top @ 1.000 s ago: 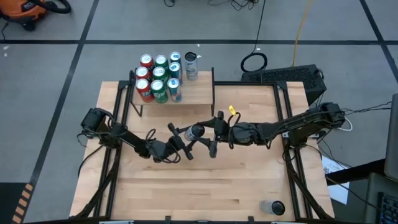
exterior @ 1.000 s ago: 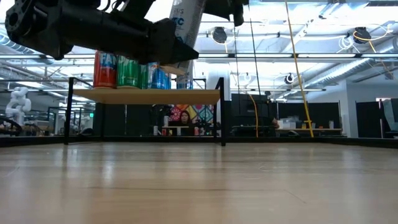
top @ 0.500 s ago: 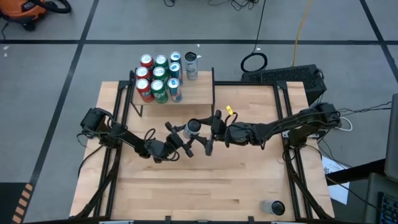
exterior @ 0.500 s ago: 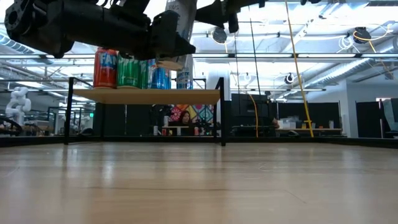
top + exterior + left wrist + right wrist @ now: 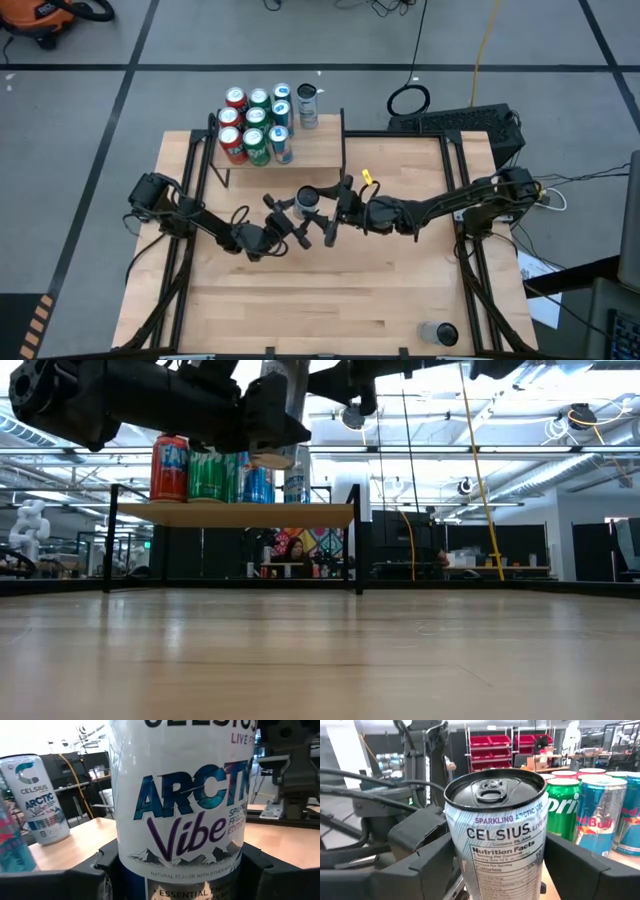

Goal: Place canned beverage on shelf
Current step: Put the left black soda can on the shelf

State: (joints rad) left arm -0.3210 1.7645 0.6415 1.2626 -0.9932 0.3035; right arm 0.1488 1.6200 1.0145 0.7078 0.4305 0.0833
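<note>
The left tool (image 5: 287,222) pinches the Celsius can (image 5: 307,201) above the bench (image 5: 400,290); the right tool (image 5: 338,207) stands spread around its top. Ten cans (image 5: 256,124) crowd the shelf (image 5: 320,148) just behind.

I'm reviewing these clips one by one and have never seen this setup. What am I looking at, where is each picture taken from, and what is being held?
Two dark robot arms work over a wooden table. One picture looks straight down, one looks level across the tabletop, and two come from cameras on the arms' wrists. Mid-table, the left end effector grips a white drink can low on its body, upright and off the table. The right end effector has its fingers at either side of the can's top, open. At the table's far edge stands a small shelf already carrying several cans. Another can sits near the front right corner.
</note>
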